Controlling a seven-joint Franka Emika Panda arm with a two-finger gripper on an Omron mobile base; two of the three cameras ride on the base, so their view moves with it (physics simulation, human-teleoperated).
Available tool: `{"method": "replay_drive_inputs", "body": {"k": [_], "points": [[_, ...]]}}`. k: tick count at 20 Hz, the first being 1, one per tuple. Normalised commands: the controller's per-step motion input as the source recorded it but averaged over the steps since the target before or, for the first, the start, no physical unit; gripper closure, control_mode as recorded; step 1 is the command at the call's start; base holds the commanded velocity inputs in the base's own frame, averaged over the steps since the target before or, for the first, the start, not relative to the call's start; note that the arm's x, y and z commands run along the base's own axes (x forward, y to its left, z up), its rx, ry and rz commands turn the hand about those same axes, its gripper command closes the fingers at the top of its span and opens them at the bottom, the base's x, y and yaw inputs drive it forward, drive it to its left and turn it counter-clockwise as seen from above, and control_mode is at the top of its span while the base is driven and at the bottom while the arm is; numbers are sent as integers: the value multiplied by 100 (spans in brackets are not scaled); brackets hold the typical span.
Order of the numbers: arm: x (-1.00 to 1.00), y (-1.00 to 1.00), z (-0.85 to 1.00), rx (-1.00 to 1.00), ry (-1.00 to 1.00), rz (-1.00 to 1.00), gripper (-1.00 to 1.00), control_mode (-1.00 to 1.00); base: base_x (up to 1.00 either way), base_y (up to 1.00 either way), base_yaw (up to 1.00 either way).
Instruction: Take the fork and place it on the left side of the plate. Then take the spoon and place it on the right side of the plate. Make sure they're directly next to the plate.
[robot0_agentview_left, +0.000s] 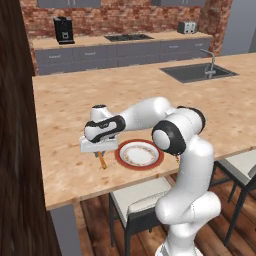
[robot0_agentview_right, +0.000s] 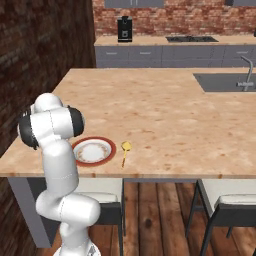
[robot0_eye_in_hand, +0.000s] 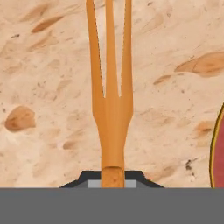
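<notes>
Orange-gold against the speckled wood, the fork (robot0_eye_in_hand: 111, 109) runs straight up the middle of my hand view, three tines pointing away and the handle end sitting between the dark fingertips (robot0_eye_in_hand: 131, 175) at the bottom. The jaws look closed on that handle, one tip to each side of it. A sliver of the plate's red rim (robot0_eye_in_hand: 218, 151) shows at the right edge of that view, close to the fork but not touching it.

From the left base view I see the gripper (robot0_agentview_left: 100, 150) low over the counter (robot0_agentview_left: 75, 100), just left of the plate (robot0_agentview_left: 140, 155), with a short length of fork (robot0_agentview_left: 103, 161) poking out beneath it toward the counter's near edge. I can't tell whether the fork rests on the wood or hangs just above it.

In the right base view the spoon (robot0_agentview_right: 125, 151) lies flat on the counter just right of the plate (robot0_agentview_right: 93, 150), bowl pointing away, handle toward the near edge, with a small gap between them.

Further back I see a sink with a tap (robot0_agentview_left: 200, 71), a black coffee machine (robot0_agentview_left: 63, 30), a cooktop (robot0_agentview_left: 127, 37) and a toaster (robot0_agentview_left: 187, 27) along the brick wall. I can read no writing or brand on anything.
</notes>
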Motion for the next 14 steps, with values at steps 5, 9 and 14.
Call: {"method": "replay_drive_inputs", "body": {"k": [5,9,14], "points": [[19,10,-51,-8,0,-2,100,-100,0,0,0],[9,0,-27,-7,-4,0,100,-100,0,0,0],[0,-5,-18,-3,-2,0,100,-100,0,0,0]]}}
